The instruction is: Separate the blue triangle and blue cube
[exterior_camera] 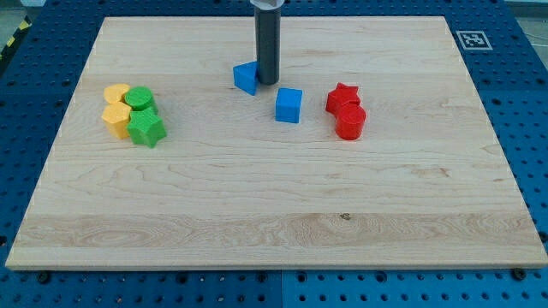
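Rod end, called my tip (pixel 267 82), stands on the wooden board (pixel 257 214) touching, or all but touching, the blue triangle (pixel 246 77) at that block's 3 o'clock side; having no jaws, it grips nothing and can only push. Blue cube (pixel 288 105) lies just beside the tip at its 4 o'clock, apart from the triangle, with the tip between the two. Both blocks sit in the upper middle of the board. Judged from their look, they are small, rigid, light pieces that should slide readily on the smooth wood and may rotate if pressed off-centre; a flat face, met squarely, is the best place of contact. A push toward 9 o'clock on the triangle would likely widen the gap. Red star (pixel 342 96) and red cylinder (pixel 350 123) stand at the cube's 3 o'clock; yellow blocks (pixel 115 107), green cylinder (pixel 139 97) and green star (pixel 147 129) cluster far off at 9 o'clock
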Available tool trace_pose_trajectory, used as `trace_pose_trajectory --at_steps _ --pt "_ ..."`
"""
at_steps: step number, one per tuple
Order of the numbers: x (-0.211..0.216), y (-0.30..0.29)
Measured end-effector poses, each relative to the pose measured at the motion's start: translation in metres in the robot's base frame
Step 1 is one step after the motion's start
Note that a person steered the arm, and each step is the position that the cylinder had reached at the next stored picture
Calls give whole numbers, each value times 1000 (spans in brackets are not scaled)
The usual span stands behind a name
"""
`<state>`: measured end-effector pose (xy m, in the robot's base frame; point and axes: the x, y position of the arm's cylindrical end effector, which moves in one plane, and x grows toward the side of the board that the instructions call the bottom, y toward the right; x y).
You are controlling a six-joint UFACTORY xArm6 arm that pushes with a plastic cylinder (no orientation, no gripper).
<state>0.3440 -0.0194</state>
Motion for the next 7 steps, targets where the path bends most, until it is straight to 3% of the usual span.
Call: trace_pose_trajectory --at_steps 7 --pt "-12 -47"
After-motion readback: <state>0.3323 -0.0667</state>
